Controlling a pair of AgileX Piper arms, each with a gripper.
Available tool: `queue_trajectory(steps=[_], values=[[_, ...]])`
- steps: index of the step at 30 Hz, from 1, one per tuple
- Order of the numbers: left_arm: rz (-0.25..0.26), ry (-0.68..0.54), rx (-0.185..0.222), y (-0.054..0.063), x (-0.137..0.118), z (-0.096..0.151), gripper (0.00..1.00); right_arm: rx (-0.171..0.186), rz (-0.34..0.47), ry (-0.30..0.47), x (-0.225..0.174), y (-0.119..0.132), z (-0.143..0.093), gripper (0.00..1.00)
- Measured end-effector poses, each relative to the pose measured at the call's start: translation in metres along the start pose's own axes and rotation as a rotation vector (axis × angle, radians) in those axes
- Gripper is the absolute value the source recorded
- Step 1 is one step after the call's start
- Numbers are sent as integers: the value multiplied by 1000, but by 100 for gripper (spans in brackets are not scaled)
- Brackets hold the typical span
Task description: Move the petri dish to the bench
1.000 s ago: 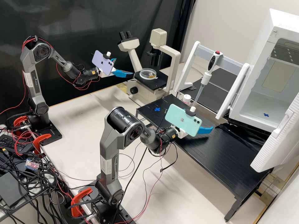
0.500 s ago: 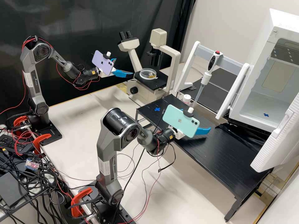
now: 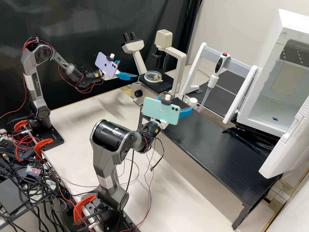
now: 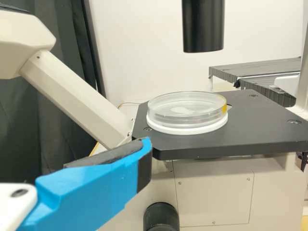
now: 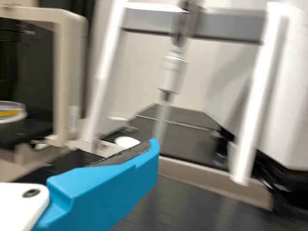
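On the black microscope stage sits the clear round petri dish (image 3: 153, 76), with a yellow mark on its side and a white ring under it, as the left wrist view shows: petri dish (image 4: 186, 111). My left gripper (image 3: 128, 69) is open just left of the stage, holding nothing; in its wrist view, left gripper (image 4: 143, 161), one finger points toward the stage edge. My right gripper (image 3: 175, 103), also open, hangs over the far left end of the raised black bench (image 3: 222, 151). In its wrist view, right gripper (image 5: 151, 154), the dish is at the left edge.
The microscope (image 3: 180, 69) stands at the back, its column right of the dish. A pipette (image 3: 213, 79) hangs in a white-framed stand beside a small white-capped bottle (image 3: 193, 102). At the right is an open white incubator (image 3: 276, 106), its door projecting over the bench.
The right arm has swung left and back from over the bench's middle toward the microscope, now covering the bench's blue cross. My left gripper and the dish have stayed still.
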Motion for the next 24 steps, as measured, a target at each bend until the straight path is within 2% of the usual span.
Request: queue_trajectory(steps=[11,19,24], values=[[0,0,0,0,0,0,100,-72,-7,140,21,-22,-63,100],[0,0,0,0,0,0,100,-110,-44,157,52,-43,-91,100],[0,0,0,0,0,0,100,-94,-103,149,78,-56,-104,100]])
